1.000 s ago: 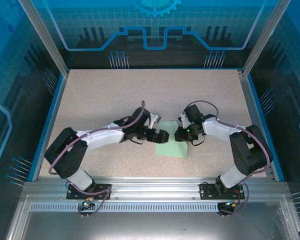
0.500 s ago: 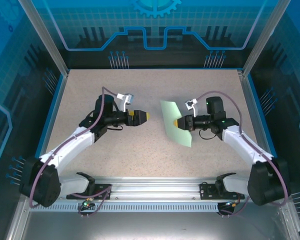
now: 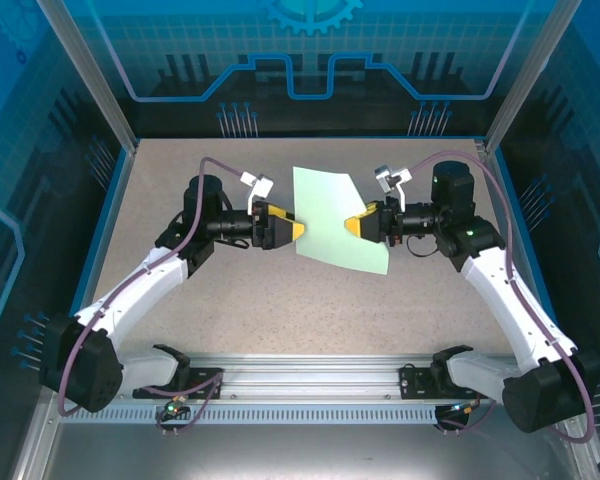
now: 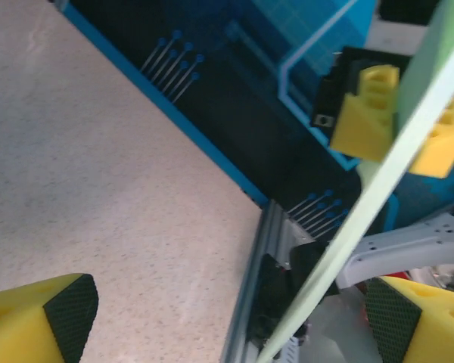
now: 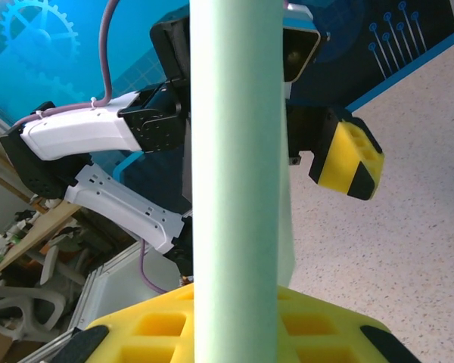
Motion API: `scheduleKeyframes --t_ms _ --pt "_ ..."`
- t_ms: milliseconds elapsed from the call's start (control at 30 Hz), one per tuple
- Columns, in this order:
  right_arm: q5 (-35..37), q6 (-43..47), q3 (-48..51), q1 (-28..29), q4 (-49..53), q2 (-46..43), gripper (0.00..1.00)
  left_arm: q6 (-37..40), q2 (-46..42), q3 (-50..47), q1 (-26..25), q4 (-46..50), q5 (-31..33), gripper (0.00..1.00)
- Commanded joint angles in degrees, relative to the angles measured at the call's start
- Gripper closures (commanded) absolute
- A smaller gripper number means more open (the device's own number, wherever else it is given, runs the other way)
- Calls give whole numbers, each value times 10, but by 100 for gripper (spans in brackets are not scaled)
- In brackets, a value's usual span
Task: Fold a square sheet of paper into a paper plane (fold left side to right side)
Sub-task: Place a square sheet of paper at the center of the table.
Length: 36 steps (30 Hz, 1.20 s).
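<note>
Right gripper (image 3: 350, 224) clamped on square sheet of paper (image 3: 325, 215). Left gripper (image 3: 296, 230) spread wide at its left edge. Wrist cams see the sheet edge-on.

Both arms stretch toward the sheet (image 3: 325, 215) from opposite sides, the left arm (image 3: 150, 275) from its left and the right arm (image 3: 500, 280) from its right. Their wrists are level and their grippers face each other. The right gripper (image 3: 352, 224) is clamped on the sheet's right edge. The left gripper (image 3: 292, 229) sits at the sheet's left edge, jaws spread wide, with that edge between them.
</note>
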State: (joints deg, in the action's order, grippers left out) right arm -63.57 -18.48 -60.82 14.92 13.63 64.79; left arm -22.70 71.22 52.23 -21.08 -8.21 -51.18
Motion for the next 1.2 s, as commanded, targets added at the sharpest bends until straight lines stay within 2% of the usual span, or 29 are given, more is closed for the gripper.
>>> scheduleKeyframes --t_ms 0,100,200,233,300,367,500,700,833,1000,1100,1167 --pt "2 -23 6 10 -12 2 80 8 1 25 -10 -26 -56 22" --pt "27 -21 12 9 -8 4 78 6 4 28 -12 -18 -55 62" --pt "76 -4 9 -4 34 4 67 14 5 29 -11 18 -29 95" --pt "94 3 7 -10 50 4 61 13 5 29 -12 28 -20 100" --pt "138 5 9 -28 79 4 41 7 7 29 -11 50 2 100" --pt "189 10 12 -40 106 7 28 9 14 28 -12 80 27 100" --pt "379 8 19 -47 179 23 1 -13 44 7 -10 104 64 100" --pt "529 -17 47 -49 210 87 1 -9 135 16 -10 154 142 100" --pt "535 -31 68 -46 190 135 3 24 236 62 -9 228 183 100" --pt "428 -67 79 -37 121 199 30 56 310 95 -7 264 213 100" --pt "394 -98 79 -27 63 241 48 64 325 111 -5 287 240 100" --pt "371 -113 71 -21 30 275 53 65 324 113 -5 296 253 100"
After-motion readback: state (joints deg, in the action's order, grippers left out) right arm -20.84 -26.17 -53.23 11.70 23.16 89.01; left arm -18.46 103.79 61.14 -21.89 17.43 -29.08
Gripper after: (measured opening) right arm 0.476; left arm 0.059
